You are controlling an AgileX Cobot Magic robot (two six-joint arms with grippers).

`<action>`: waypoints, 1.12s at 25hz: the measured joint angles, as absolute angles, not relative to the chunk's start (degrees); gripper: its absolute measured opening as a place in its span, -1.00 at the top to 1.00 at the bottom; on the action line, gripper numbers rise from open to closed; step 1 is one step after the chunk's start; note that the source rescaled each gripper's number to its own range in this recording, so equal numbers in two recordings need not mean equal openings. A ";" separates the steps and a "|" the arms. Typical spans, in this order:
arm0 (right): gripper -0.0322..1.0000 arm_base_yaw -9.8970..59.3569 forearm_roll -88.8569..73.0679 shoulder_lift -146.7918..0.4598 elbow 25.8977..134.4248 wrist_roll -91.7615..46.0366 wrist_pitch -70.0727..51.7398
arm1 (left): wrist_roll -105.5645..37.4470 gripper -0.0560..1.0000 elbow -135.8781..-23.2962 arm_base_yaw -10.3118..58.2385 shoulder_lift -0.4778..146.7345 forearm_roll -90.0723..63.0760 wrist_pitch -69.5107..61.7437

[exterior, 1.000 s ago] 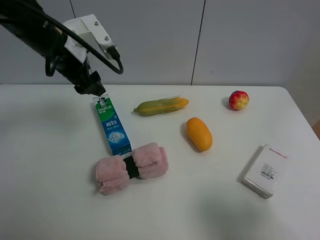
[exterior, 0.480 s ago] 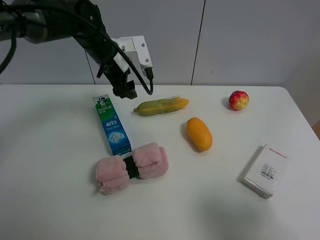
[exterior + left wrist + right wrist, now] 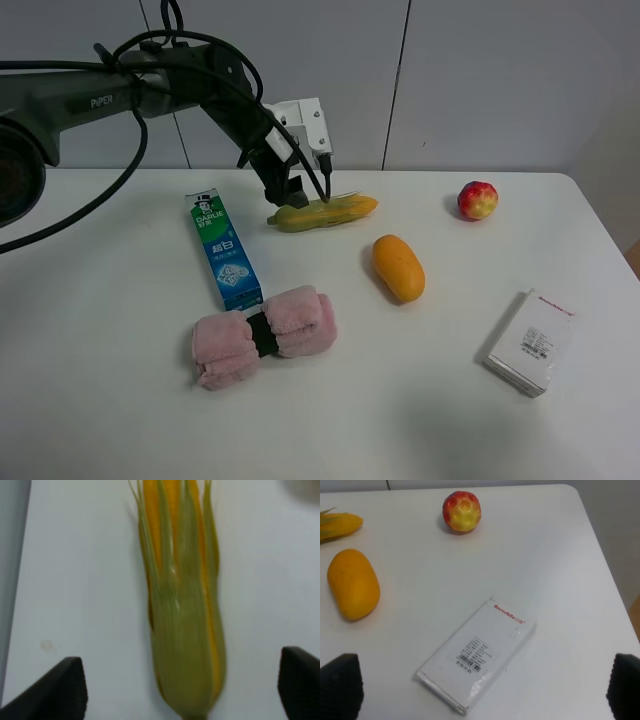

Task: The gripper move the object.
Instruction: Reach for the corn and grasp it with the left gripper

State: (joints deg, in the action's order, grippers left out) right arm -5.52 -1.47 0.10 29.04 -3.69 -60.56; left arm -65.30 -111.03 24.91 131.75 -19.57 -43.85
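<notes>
The corn cob lies at the back middle of the white table, with its green husk end to the left and its yellow kernels to the right. My left gripper hangs just over the husk end. In the left wrist view the corn lies between the two dark fingertips, with gaps on both sides, so the left gripper is open. My right gripper is open and empty, high over the table's right side. The corn's yellow tip shows in its view.
A green toothpaste box lies left of the corn, with a pink rolled towel at its near end. An orange mango sits right of the middle, a red apple at the back right, and a white box at the front right.
My left arm has swung right from above the far end of the toothpaste box to the corn's husk end and come down over it. Nothing on the table has moved.
</notes>
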 joint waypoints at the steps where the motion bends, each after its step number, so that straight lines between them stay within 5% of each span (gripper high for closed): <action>1: -1.00 -5.52 -1.47 0.10 29.04 -3.69 -60.56 | -65.36 -0.16 -112.75 24.89 132.89 -20.14 -43.85; 28: -1.00 -5.52 -1.47 0.10 29.04 -3.69 -60.56 | -65.67 -0.16 -120.47 21.11 146.42 -32.93 -47.41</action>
State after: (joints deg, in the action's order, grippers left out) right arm -5.52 -1.47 0.10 29.04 -3.69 -60.56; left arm -65.67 -120.47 21.11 146.42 -32.93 -47.41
